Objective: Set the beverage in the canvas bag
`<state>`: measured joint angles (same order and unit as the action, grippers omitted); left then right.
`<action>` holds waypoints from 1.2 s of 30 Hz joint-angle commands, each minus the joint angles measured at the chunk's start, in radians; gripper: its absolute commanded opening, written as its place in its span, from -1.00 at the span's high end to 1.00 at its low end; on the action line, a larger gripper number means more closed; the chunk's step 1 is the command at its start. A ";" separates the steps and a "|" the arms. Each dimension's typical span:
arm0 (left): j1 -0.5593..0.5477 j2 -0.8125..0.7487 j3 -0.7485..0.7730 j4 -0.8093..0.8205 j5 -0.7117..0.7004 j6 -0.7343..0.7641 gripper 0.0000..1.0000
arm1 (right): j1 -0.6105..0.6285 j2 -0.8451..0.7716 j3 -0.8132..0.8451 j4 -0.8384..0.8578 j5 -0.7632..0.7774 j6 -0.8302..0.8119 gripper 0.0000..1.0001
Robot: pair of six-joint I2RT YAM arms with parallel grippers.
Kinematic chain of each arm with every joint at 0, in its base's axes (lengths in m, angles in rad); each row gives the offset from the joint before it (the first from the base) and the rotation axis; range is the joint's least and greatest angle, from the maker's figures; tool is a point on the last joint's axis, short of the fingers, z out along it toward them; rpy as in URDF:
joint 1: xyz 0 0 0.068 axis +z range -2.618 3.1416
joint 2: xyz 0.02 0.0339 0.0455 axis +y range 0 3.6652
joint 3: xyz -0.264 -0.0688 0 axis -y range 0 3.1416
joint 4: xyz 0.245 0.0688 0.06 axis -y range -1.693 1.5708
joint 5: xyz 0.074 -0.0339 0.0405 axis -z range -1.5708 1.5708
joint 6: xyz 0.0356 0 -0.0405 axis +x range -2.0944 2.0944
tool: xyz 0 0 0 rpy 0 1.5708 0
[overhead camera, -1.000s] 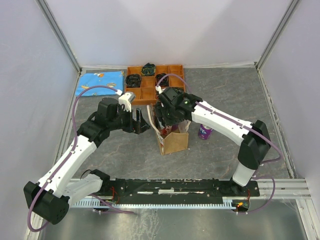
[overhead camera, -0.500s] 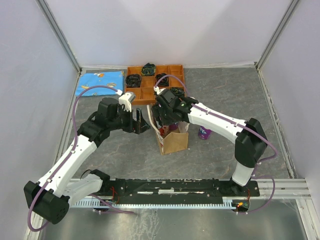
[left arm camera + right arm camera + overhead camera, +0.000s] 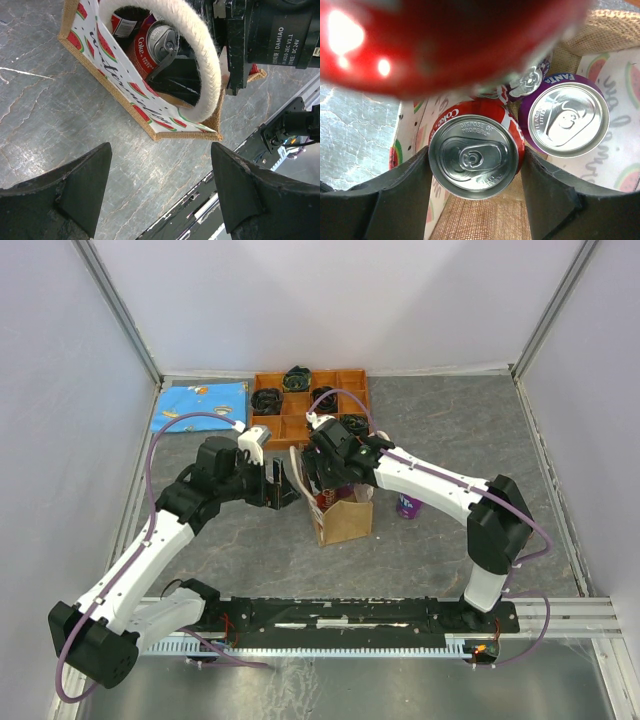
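The canvas bag [image 3: 350, 525] stands upright mid-table; its watermelon-print lining shows in the left wrist view [image 3: 150, 112] and the right wrist view [image 3: 620, 165]. My right gripper [image 3: 335, 475] is over the bag's mouth, shut on a red Coke can [image 3: 476, 157] held within the opening; the can also shows in the left wrist view [image 3: 155, 47]. A purple Fanta can [image 3: 567, 117] and another red can [image 3: 125, 22] sit inside the bag. My left gripper [image 3: 285, 485] is open and empty just left of the bag, its fingers [image 3: 75, 185] above bare table.
A purple can [image 3: 408, 505] stands on the table right of the bag. A wooden compartment tray [image 3: 310, 405] with dark coiled items sits at the back, a blue patterned cloth [image 3: 200, 405] at back left. The bag's white loop handle [image 3: 200, 75] arches towards my left gripper.
My right gripper with the Coke can has shifted slightly left over the bag's mouth. The bag's white handle now sticks out on the left. The left arm has barely moved.
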<state>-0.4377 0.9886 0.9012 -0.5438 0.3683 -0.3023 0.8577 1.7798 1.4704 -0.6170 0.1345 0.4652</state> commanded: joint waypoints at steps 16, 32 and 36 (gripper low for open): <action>0.015 -0.034 -0.009 0.033 0.024 0.014 -0.72 | 0.001 0.056 -0.038 -0.034 -0.033 -0.020 -0.21; 0.023 -0.053 -0.016 0.031 0.030 0.006 -0.72 | 0.001 0.105 -0.019 -0.095 -0.089 -0.023 -0.53; 0.022 -0.053 -0.015 0.031 0.033 0.006 -0.72 | 0.001 0.108 -0.018 -0.104 -0.095 -0.025 -0.59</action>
<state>-0.4210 0.9546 0.8848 -0.5438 0.3717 -0.3023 0.8558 1.8111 1.4803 -0.5694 0.1059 0.4461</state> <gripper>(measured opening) 0.862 0.784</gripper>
